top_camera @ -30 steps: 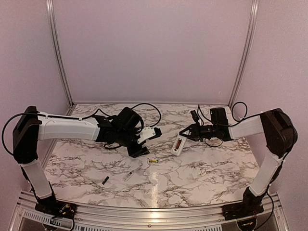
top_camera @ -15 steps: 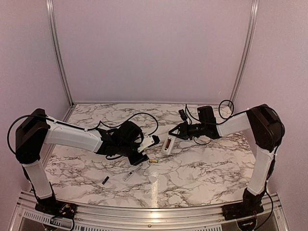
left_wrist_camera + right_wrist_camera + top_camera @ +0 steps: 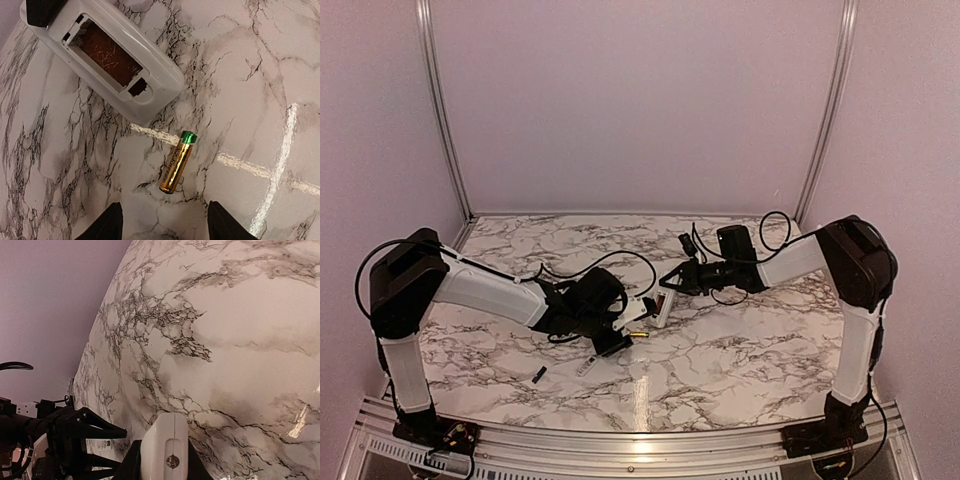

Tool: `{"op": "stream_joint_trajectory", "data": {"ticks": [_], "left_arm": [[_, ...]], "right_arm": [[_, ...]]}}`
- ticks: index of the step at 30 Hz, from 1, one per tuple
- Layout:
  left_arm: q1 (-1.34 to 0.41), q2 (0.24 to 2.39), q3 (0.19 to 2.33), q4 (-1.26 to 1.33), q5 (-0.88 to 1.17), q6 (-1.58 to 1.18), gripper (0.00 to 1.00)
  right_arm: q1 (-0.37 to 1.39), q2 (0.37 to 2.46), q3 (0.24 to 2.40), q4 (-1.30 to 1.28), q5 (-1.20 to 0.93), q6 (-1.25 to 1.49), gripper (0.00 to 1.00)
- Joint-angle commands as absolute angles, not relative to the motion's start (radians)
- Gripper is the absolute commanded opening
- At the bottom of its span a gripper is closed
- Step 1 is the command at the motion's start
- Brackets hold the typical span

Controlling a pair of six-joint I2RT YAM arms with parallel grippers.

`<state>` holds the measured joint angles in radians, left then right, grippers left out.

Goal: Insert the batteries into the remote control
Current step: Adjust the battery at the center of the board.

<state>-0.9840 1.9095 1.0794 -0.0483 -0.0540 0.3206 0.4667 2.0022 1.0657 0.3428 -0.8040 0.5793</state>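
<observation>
The white remote control [image 3: 664, 306] is held at one end by my right gripper [image 3: 678, 283], which is shut on it; the right wrist view shows its end between the fingers [image 3: 165, 452]. In the left wrist view the remote's back [image 3: 107, 52] faces up, with its reddish-orange slot empty. The golden-tan battery [image 3: 177, 162] lies on the table just below the remote, also seen from above [image 3: 638, 333]. My left gripper [image 3: 165, 227] is open and empty, its fingertips just short of this battery, one on each side. The blackish battery [image 3: 538, 375] lies alone at the front left.
A small white flat piece [image 3: 588, 365] lies on the marble table [image 3: 740, 350] between the two batteries. The left arm's gripper shows at the left of the right wrist view [image 3: 75, 430]. Walls and metal posts close the back and sides.
My right arm has carried the remote left toward the table's middle. My left gripper has moved forward and down, close to the golden battery.
</observation>
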Motion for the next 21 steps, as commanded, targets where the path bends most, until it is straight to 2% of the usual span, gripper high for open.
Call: {"op": "stream_joint_trajectory", "data": {"ticks": [1,21], "left_arm": [[-0.988,1.944,1.087,-0.031,-0.081,0.316,0.60],[-0.961,2.011,1.138,-0.030,-0.160,0.304,0.55]], "right_arm": [[0.483,2.032,1.095,0.366,-0.797,0.577,0.00],[0.497,1.993,1.027,0.340,-0.810,0.563,0.00]]}}
